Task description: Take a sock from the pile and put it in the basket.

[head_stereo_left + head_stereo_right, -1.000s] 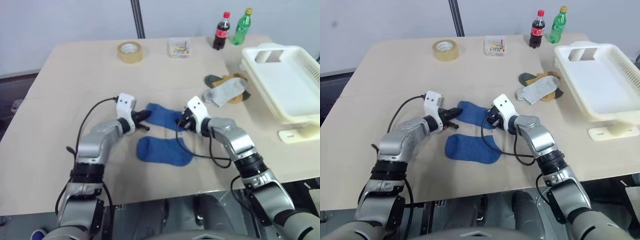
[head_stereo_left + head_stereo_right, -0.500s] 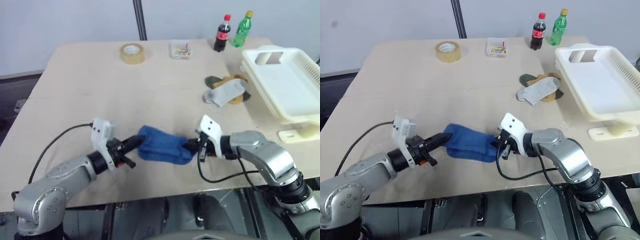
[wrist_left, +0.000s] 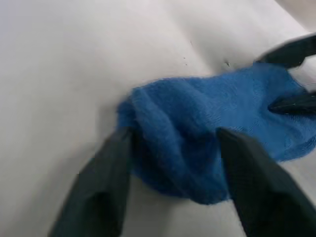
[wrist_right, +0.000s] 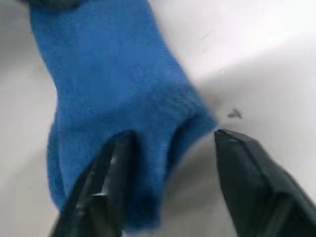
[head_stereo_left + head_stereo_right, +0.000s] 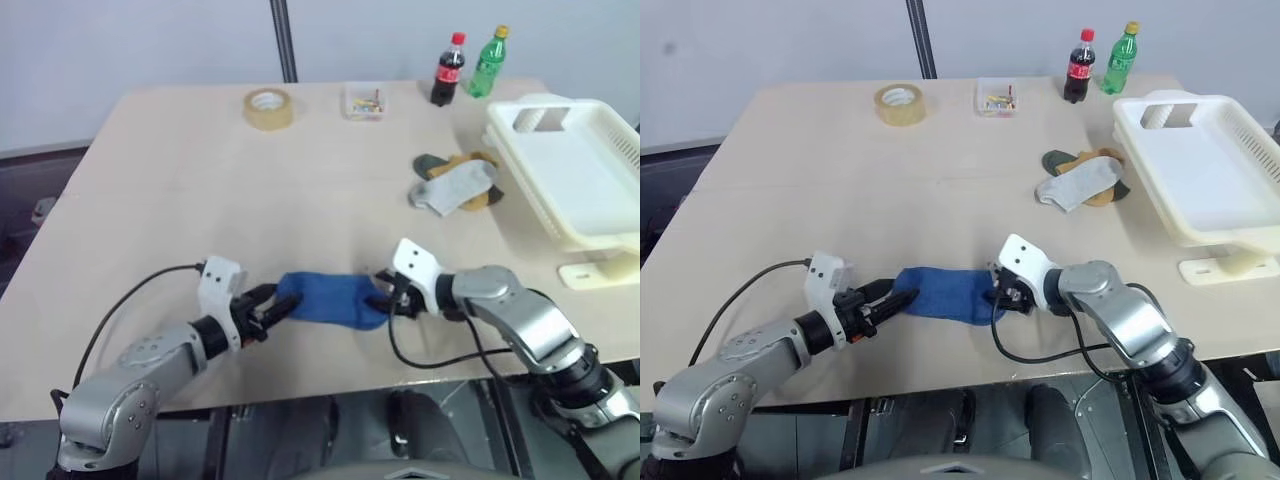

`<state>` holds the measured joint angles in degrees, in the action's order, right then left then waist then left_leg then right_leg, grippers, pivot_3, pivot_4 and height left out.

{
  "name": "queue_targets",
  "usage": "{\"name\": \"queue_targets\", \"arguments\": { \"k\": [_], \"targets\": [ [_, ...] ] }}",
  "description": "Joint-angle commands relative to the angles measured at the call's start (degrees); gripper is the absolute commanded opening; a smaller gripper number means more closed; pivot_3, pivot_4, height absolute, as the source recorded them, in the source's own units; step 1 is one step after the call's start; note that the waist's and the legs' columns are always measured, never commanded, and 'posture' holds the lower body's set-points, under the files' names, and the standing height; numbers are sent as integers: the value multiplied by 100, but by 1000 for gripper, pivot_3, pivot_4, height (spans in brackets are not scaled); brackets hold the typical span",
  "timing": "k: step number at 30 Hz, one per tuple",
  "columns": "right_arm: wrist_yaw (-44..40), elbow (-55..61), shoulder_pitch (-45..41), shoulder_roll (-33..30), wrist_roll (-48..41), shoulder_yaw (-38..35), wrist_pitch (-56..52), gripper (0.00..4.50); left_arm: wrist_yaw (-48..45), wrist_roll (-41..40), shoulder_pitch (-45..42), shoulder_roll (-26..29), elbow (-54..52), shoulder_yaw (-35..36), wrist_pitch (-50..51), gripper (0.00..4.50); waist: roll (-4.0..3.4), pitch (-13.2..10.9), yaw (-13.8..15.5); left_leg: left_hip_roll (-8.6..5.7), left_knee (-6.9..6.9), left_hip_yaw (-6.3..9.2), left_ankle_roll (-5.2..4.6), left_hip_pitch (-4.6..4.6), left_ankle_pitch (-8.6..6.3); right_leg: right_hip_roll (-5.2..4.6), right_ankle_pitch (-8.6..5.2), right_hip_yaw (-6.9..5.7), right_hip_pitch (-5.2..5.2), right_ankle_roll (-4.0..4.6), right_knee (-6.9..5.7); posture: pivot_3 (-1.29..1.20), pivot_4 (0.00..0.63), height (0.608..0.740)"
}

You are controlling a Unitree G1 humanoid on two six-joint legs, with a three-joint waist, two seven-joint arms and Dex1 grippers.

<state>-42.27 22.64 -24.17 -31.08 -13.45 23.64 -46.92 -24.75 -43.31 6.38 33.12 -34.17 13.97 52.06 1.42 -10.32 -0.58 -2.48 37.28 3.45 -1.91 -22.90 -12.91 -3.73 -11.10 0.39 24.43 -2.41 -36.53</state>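
Head views: since half a second ago the royal-blue fabric sock [image 5: 330, 298] has dropped flatter onto the beige table [image 5: 200, 190], at seven o'clock from the white slotted basket [image 5: 575, 175]. Left wrist view: the left gripper [image 3: 173, 148] now stands parted around the bunched end. Right wrist view: the right gripper [image 4: 170, 148] has likewise spread, straddling the ribbed cuff.

The two eye views are looking forward and down from the head over the whole bench [image 5: 180, 190], taking in both arms, the basket [image 5: 575, 170] on the right and the far edge; they are sharing one scene, slightly offset sideways. Each wrist view is peering very close along its own fingers at the sock [image 3: 207, 128]. The left wrist view is also catching the right hand [image 3: 291, 74] at the sock's far end.
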Motion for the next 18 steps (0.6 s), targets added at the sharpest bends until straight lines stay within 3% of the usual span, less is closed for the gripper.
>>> {"name": "queue_targets", "arguments": {
  "k": [1,3,6,13,18],
  "targets": [
    [-232,763,120,-277,-265,-584,301,2173,-559,-384,219,237,-184,541,-231,2657,-1,-1,-9,2,-1,0,0,-1,0,-7,-5,0,0,-7,3,0,150,740],
    [-362,979,204,-399,-448,-778,351,1532,-872,-669,298,413,-132,815,-180,2664,-1,-1,-14,7,-6,-2,0,-2,-1,-8,-9,0,3,-15,5,0,150,740],
    [-374,930,160,-219,-526,-688,529,82,-1422,-793,381,861,147,989,-111,2664,0,-1,-12,18,-7,1,0,-2,-1,0,-10,-9,1,-15,12,0,150,740],
    [-347,-451,-151,547,179,161,1657,32,-1789,-162,-11,1166,967,178,-349,2664,-5,-2,-9,20,-7,-7,0,1,-1,14,-9,-4,-2,-16,17,0,150,740],
    [-799,-1293,-166,600,562,551,2509,32,-2100,137,-417,1200,1387,-357,-473,2664,-4,-2,-8,15,-13,-4,0,-4,-1,18,4,-7,-1,6,28,0,150,740]
  ]
}}
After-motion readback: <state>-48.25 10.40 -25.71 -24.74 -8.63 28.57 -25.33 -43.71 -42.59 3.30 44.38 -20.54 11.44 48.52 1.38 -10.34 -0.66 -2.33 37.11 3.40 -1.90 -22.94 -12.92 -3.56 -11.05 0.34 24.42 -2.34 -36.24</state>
